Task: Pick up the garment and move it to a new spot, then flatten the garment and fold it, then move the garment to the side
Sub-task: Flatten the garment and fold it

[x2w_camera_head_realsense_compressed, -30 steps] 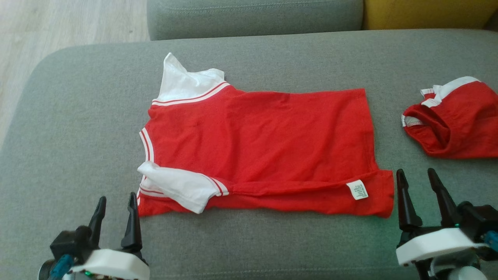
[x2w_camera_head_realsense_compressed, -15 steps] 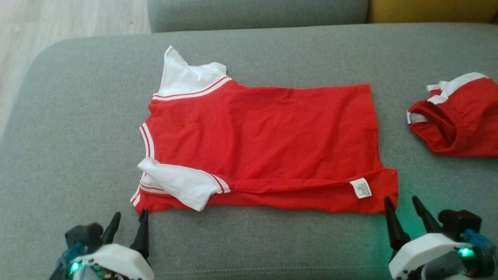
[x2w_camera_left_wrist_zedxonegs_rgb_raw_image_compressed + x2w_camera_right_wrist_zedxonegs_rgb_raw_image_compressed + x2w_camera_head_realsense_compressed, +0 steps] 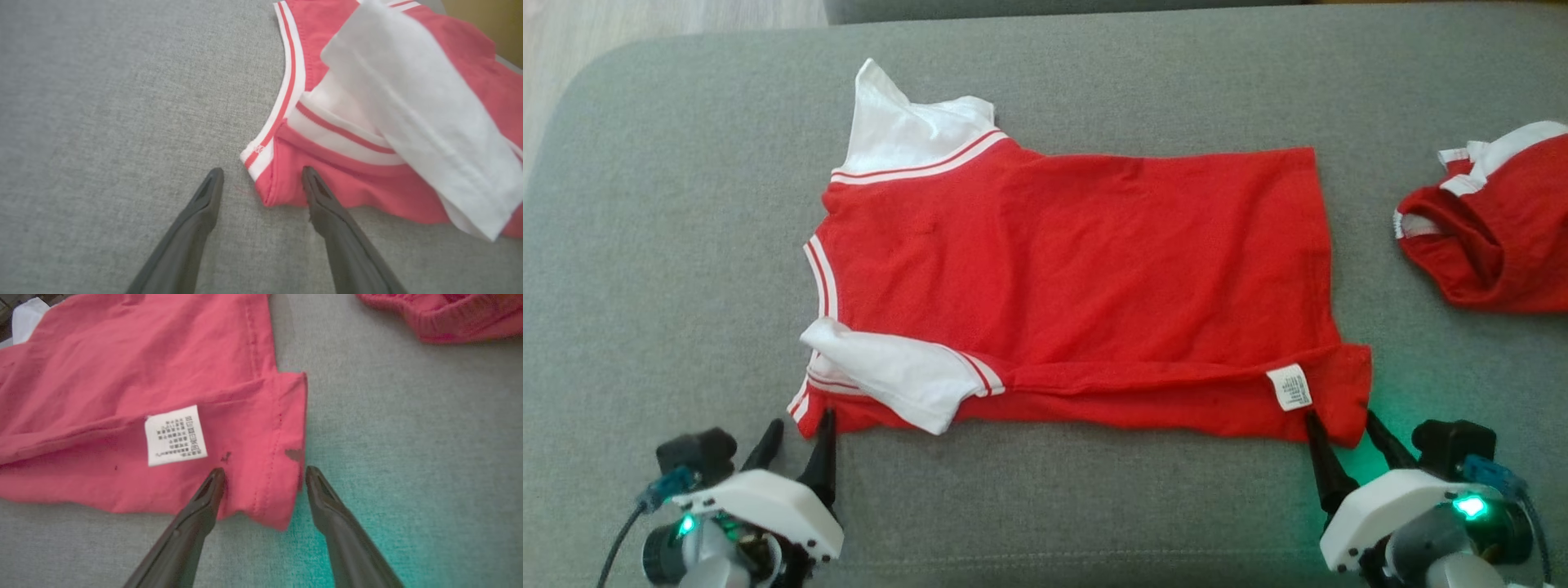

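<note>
Here the red shirt (image 3: pixel 1078 286) lies flat on the grey cushion (image 3: pixel 686 245), its near shoulder corner between the spread fingers of the left gripper (image 3: pixel 801 420) and its near hem corner between those of the right gripper (image 3: pixel 1341 418), neither pair clamped on it

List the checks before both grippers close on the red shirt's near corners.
1. Left gripper open: ok, jaws apart.
2. Left gripper straddling the near collar-end corner of the red shirt: ok, the corner lies between its fingers.
3. Right gripper open and straddling the near hem corner: ok.
4. White sleeve clear of the left jaws: ok, it lies beside them, apart.
5. Shirt flat: not ok, the near edge is folded over, with the care label showing.
6. Fingertips low enough to catch the fabric: right ok, they are down at the shirt's edge; left cannot tell.
</note>
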Motion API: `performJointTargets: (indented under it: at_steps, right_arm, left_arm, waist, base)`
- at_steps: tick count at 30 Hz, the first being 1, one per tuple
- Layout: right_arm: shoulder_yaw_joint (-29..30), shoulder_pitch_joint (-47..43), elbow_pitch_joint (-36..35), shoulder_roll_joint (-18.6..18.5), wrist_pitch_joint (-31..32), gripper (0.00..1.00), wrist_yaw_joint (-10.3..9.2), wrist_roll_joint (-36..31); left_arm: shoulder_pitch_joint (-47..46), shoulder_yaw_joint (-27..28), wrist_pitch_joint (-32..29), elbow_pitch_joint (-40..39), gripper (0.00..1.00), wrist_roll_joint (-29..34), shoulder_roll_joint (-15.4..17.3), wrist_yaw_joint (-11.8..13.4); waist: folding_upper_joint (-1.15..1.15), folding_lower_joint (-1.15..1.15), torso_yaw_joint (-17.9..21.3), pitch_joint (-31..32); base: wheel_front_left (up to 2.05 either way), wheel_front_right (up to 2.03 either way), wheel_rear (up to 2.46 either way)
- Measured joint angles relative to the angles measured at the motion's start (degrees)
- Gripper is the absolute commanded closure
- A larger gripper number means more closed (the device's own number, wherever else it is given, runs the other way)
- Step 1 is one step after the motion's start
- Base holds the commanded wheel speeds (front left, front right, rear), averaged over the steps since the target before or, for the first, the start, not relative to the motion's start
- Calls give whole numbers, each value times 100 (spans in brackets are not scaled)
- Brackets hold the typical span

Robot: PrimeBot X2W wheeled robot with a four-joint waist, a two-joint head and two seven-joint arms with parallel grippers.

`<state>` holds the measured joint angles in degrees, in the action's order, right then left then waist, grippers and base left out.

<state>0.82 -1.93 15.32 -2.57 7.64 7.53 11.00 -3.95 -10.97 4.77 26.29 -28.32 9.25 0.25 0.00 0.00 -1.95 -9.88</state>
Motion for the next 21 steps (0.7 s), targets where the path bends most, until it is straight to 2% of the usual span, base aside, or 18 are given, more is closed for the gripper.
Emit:
performJointTargets:
  at_steps: [1, 2, 3, 4, 5, 6, 7, 8, 9, 15, 21]
  right_arm:
    - [8, 15, 53, 0, 7, 0, 0, 3]
    - [24, 29, 119, 0, 76, 0, 0, 10]
    - [33, 38, 180, 0, 112, 0, 0, 12]
    - [25, 56, 191, -1, 112, 0, 0, 74]
    - [18, 82, 215, -1, 113, 0, 0, 157]
    - [4, 127, 249, -1, 120, 18, 0, 204]
    - [-3, 174, 275, -1, 120, 54, 0, 269]
    - [-4, 215, 308, -1, 120, 72, 0, 322]
    - [-3, 257, 352, -3, 121, 100, 0, 331]
    - [-10, 285, 389, -2, 119, 100, 0, 581]
    - [160, 194, -27, 0, 279, 100, 0, 673]
  left_arm:
    - [-35, 2, -13, 19, 0, -34, -1, -33]
    - [-77, -4, -13, 56, 25, -56, -1, -76]
    - [-122, -5, -13, 99, 59, -62, 0, -108]
    - [-147, -4, -12, 126, 82, -70, 2, -135]
    - [-177, -4, -5, 157, 100, -92, 3, -179]
    - [-203, -9, -5, 189, 100, -120, 3, -207]
    - [-224, -15, -5, 203, 100, -130, -1, -236]
    - [-227, -16, -4, 219, 100, -138, -2, -243]
    - [-228, -20, 23, 243, 100, -146, 0, -267]
    - [-241, -85, 94, 223, 100, -168, 3, -286]
    - [-171, -109, 70, -383, 100, -168, 81, -222]
  waist:
    - [0, 0, -5, -21]
    - [0, 0, -10, -40]
    - [0, 0, -13, -57]
    - [0, 0, -15, -73]
    - [0, 0, -16, -86]
    - [0, 0, -14, -96]
    - [0, 0, -14, -102]
    - [0, 0, -16, -105]
    - [0, 0, -18, -108]
    - [0, 0, -51, -92]
    - [0, 0, -78, -36]
  base:
    - [0, 0, 0]
    - [0, 0, 0]
    - [0, 0, 0]
    - [0, 0, 0]
    - [0, 0, 0]
    - [0, 0, 0]
    - [0, 0, 0]
    - [0, 0, 0]
    - [0, 0, 0]
    - [0, 0, 0]
    - [0, 0, 0]
